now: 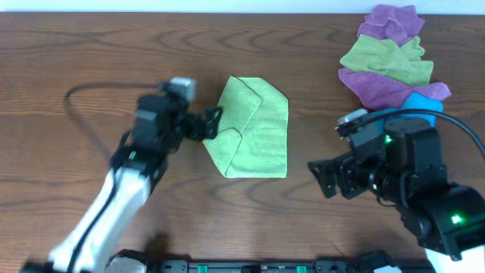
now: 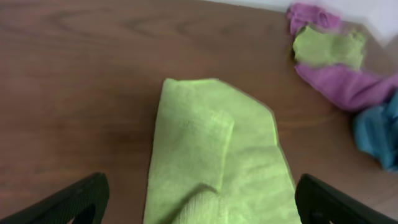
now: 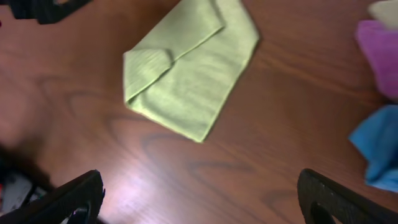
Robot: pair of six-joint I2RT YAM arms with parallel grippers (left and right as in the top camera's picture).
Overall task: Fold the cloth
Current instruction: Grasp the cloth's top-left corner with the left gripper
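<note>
At the left, the left gripper (image 1: pixel 213 123) is found just at the left edge of the green cloth (image 1: pixel 254 129), its jaws spread wide and nothing held between them. The cloth lies mid-table (image 1: pixel 76 45), partly folded: one flap is laid across it and a small corner is turned in at its left side. For a clean next fold, that left edge should probably be pinched low — all layers taken together — and carried over flat until the edges are matched. Further right, the right gripper (image 1: pixel 327 178) is likewise wide apart and empty, while the pile of spare cloths (image 1: pixel 390 57) is best left undisturbed.
</note>
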